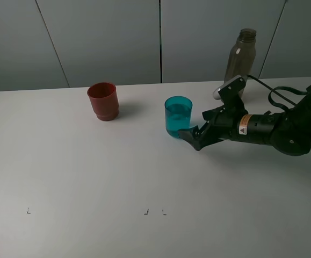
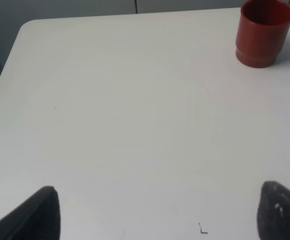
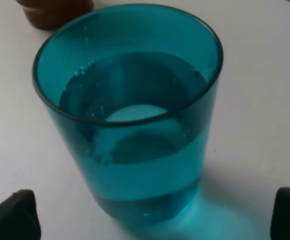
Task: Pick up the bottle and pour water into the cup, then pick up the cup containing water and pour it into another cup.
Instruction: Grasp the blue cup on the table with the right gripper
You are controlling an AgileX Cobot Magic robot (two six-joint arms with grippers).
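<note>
The teal see-through cup (image 1: 178, 116) stands upright mid-table and holds water; in the right wrist view the cup (image 3: 134, 115) fills the picture. My right gripper (image 1: 193, 123) is open at the cup's right side, its fingertips (image 3: 12, 215) apart on either side of the base and not touching it. The smoky grey-brown bottle (image 1: 240, 56) stands upright at the back right, behind the right arm. The red cup (image 1: 102, 100) stands upright to the left of the teal one. My left gripper (image 2: 160, 215) is open over bare table, well short of the red cup (image 2: 262, 32), and does not show in the exterior view.
The white table (image 1: 91, 177) has small dark marks near its front. A black cable (image 1: 276, 97) loops behind the right arm next to the bottle. A grey panelled wall runs along the back edge.
</note>
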